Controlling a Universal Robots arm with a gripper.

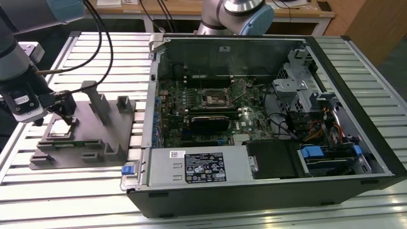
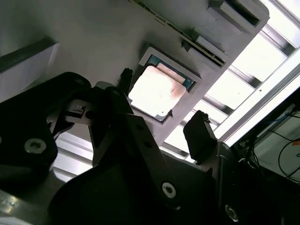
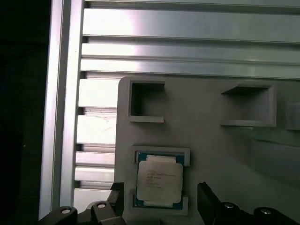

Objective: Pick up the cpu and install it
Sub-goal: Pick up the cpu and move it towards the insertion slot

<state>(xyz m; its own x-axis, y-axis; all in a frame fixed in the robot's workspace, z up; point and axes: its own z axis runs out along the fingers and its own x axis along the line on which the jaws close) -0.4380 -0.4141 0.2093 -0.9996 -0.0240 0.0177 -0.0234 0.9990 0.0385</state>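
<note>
Slatted aluminium worktop [image 1: 267, 217] carries two items. An open desktop computer case [image 1: 267, 193] lies on its side at the exterior view's right, motherboard [image 1: 190, 102] exposed, with the dark square socket [image 1: 214, 99] near the board's middle. A grey plastic fixture [image 1: 89, 138] sits just beside the case on the exterior view's left.

Arm [image 1: 16, 62]: enters at the exterior view's upper left. Its wrist points down over the end of the fixture farthest from the case. Black cables [image 1: 102, 43] loop from the arm toward the back of the worktop.

Pincer [image 1: 54, 119]: low over the fixture, fingers apart. In both wrist views the two dark fingers [image 3: 205, 194] stand one on each side of the cpu, with a gap showing between each tip and the chip. Cannot tell whether the tips touch the fixture's surface.

Cpu [image 3: 159, 180]: lies flat in a shallow square recess of the fixture, silvery face up, green edge showing around it. In the second wrist view the cpu [image 2: 157, 91] sits between the open fingers [image 2: 199, 129], not clamped. It is well apart from the socket in the case.
</note>
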